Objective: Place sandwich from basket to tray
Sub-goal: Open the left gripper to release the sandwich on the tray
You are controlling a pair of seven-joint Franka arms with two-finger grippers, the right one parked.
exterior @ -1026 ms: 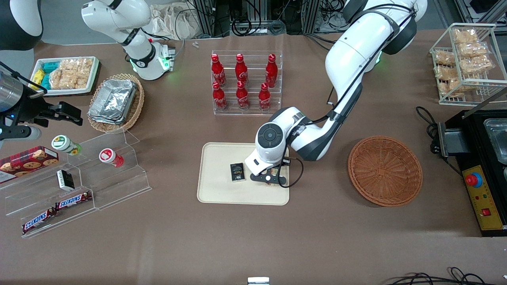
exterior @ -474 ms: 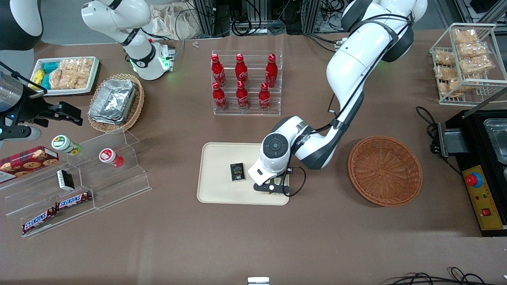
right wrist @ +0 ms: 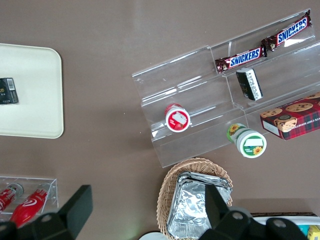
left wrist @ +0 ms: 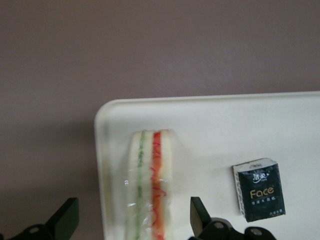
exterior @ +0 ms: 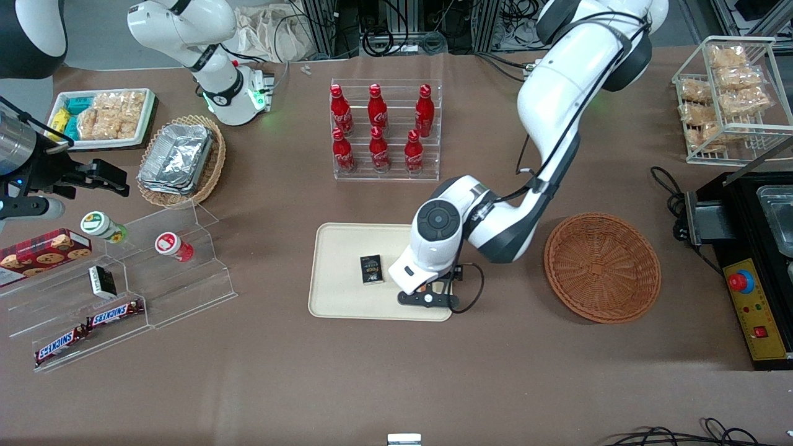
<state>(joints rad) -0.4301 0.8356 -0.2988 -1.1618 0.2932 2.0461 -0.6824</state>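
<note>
The sandwich (left wrist: 151, 185), pale bread with green and orange-red filling lines, lies on the cream tray (left wrist: 210, 120) close to its rounded corner. My left gripper (left wrist: 132, 207) hangs open just above it, one black finger on each side, neither touching the bread. In the front view the gripper (exterior: 427, 298) is over the tray (exterior: 341, 297) at the corner nearest the camera on the basket's side, and the wrist hides the sandwich. The reddish-brown basket (exterior: 602, 267) stands beside the tray, toward the working arm's end, with nothing in it.
A small black packet (exterior: 372, 269) lies on the tray beside the gripper. A rack of red bottles (exterior: 384, 130) stands farther from the camera. Clear snack steps (exterior: 124, 279) and a tan basket of foil pans (exterior: 179, 161) sit toward the parked arm's end.
The wrist and gripper have shifted nearer to the front camera along the tray's basket-side edge. The black packet and the basket have not moved.
</note>
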